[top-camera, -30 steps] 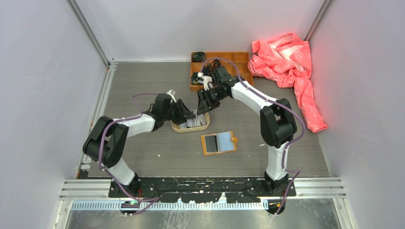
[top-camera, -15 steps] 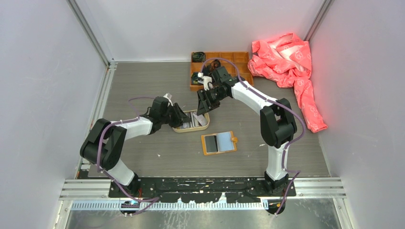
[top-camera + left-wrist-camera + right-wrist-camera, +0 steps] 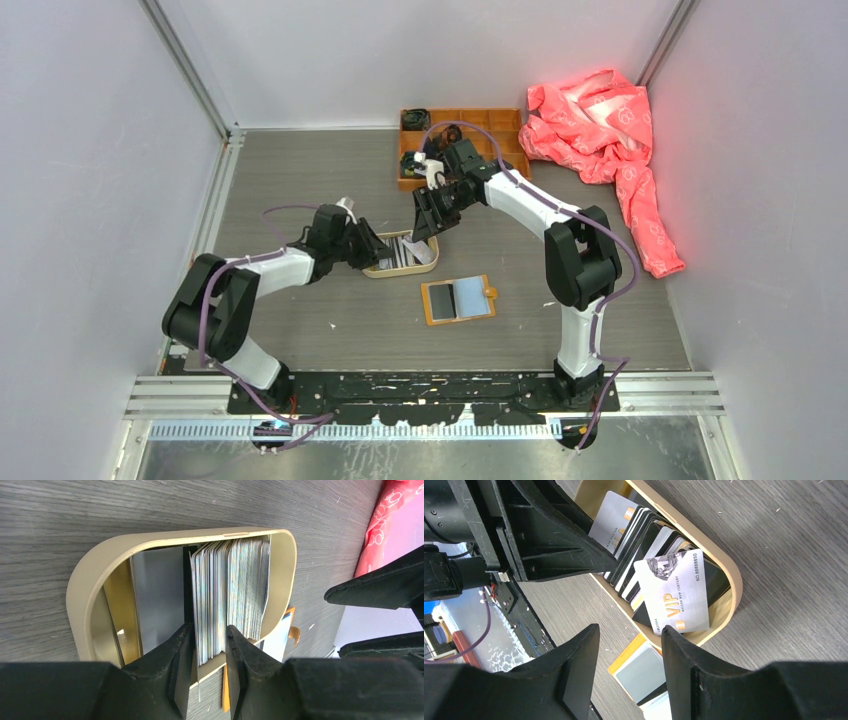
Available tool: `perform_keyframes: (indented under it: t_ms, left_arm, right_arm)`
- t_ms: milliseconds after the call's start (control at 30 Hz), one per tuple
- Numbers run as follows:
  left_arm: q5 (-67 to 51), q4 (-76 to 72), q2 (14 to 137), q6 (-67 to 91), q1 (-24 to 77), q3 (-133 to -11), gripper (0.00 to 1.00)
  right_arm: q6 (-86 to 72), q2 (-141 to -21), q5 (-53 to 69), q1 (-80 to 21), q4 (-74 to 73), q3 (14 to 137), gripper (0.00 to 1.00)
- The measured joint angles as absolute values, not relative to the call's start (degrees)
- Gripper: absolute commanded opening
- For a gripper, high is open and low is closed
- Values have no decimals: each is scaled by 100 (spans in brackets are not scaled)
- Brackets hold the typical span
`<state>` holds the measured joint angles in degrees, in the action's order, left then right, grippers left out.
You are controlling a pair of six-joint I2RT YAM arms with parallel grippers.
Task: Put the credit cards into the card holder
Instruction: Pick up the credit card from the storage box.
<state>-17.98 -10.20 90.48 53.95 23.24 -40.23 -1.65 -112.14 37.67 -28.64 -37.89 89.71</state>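
The left gripper (image 3: 372, 243) reached into the left end of the oval tan shallow tray (image 3: 368, 268), its fingers still apart and closing around one of the white and grey credit cards (image 3: 230, 580) that stood on edge inside. The likely trouble was too many cards coming up at once: a thick bundle could fan out, slip and scatter beside the tray, or drag the light tray along. Above the tray's right end the right gripper (image 3: 432, 215) hovered with jaws spread and nothing between them. It sat close enough to the other claw that a lift could knock the two together. The mustard-orange folding card holder (image 3: 458, 299) lay open and flat just right of the tray, towards the arm bases, touching neither gripper. Loose as it was, it might slide when a card was pushed in.

The grey wood-grain table (image 3: 300, 190) spread round the tray between plain white walls (image 3: 100, 150). An orange wooden compartment box (image 3: 500, 125) stood beyond the tray, and a crumpled pink cloth (image 3: 600, 120) lay well off to its right.
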Motion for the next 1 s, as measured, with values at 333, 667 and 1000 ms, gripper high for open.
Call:
perform_keyframes:
  t_ms: [333, 667, 1000]
  left_arm:
    - [-1647, -784, 8825, 5179, 2311, -4014, 11]
    - [-1466, -510, 8744, 4984, 2279, -3999, 1]
    - [-1284, -8, 7896, 4530, 2274, -3994, 0]
  right_arm:
    - [-163, -11214, 3809, -2864, -3806, 8971, 54]
    - [-165, -11214, 3835, -2864, -3828, 8971, 54]
    - [-14, -11214, 3913, -2864, -3894, 8962, 54]
